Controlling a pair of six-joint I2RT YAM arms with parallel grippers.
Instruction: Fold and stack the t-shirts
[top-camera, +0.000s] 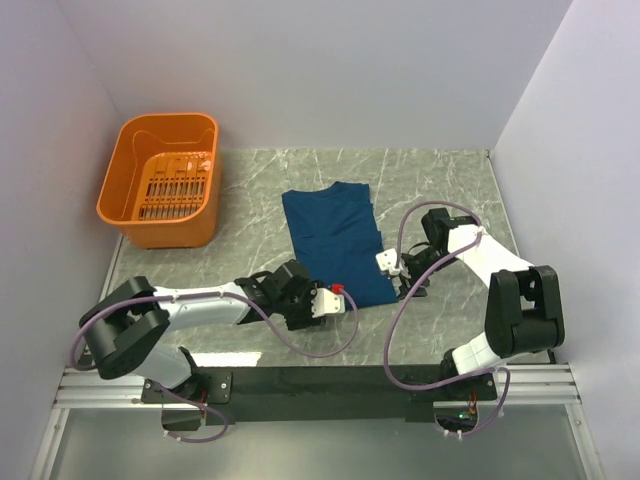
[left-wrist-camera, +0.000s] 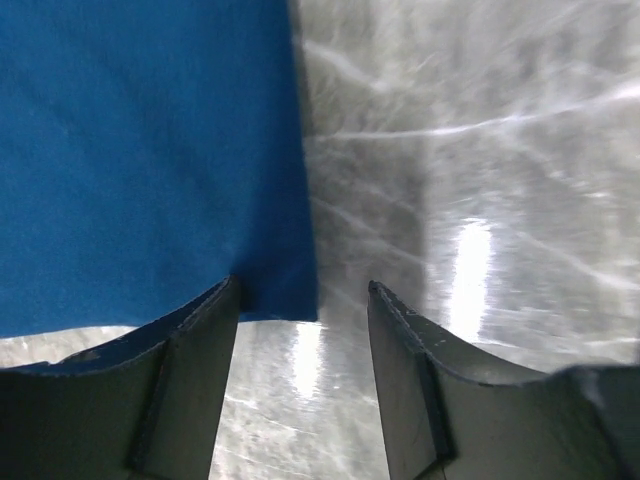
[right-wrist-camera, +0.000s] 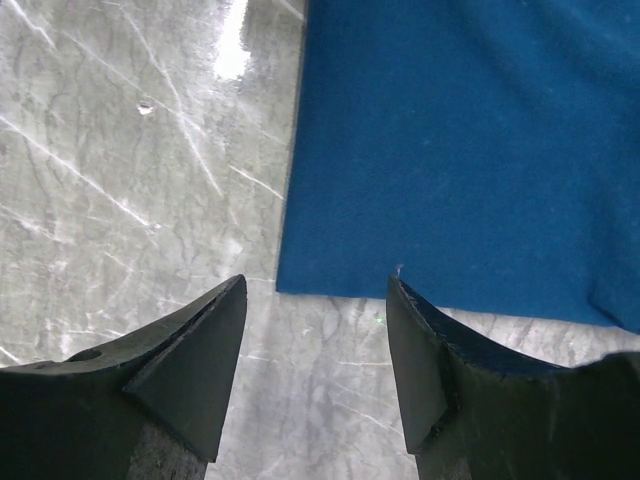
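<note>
A smooth dark blue shirt (top-camera: 335, 240) lies flat, left tool (left-wrist-camera: 303, 290) and right tool (right-wrist-camera: 315, 285) released at its 6 o'clock corners, open worktop (top-camera: 440, 175) toward 3 o'clock.

A dark blue t-shirt (top-camera: 335, 240) is pictured laid flat on the grey marbled counter (top-camera: 450, 185), near its middle. It is spread as a long, roughly rectangular panel, slightly askew, with a plain face turned upward and its straight lower edge set nearest the arm bases.
</note>
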